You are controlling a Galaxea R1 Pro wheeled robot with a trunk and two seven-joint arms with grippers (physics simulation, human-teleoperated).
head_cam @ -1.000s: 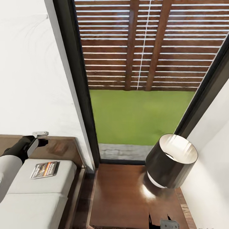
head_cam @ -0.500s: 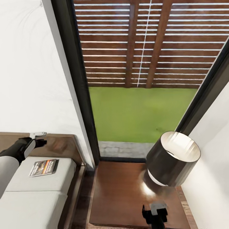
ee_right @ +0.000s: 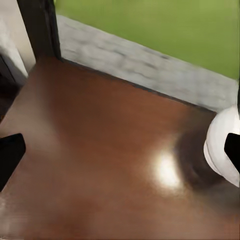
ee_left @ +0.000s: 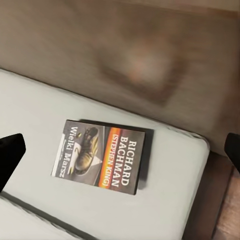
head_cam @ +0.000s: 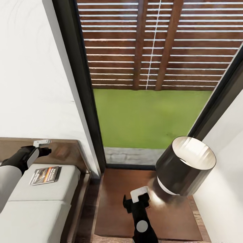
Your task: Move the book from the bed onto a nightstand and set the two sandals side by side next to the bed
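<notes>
The left gripper (head_cam: 43, 147) hangs jaws apart above the book (head_cam: 45, 175), which lies flat on the bed (head_cam: 40, 206) by the headboard (head_cam: 65, 153), while right of the bed the right gripper (head_cam: 136, 199), jaws apart, hovers over the nightstand (head_cam: 114, 209) beside 1 lamp (head_cam: 185, 167).

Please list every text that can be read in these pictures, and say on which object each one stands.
"RICHARD BACHMAN": on the cover of the book, which lies on the bed.
"(STEPHEN KING)": same cover, on an orange band, beside the name.
"Wielki Marsz": same cover, near its other edge.
In the head view the book's print is too small to read. No other text is visible.
</notes>
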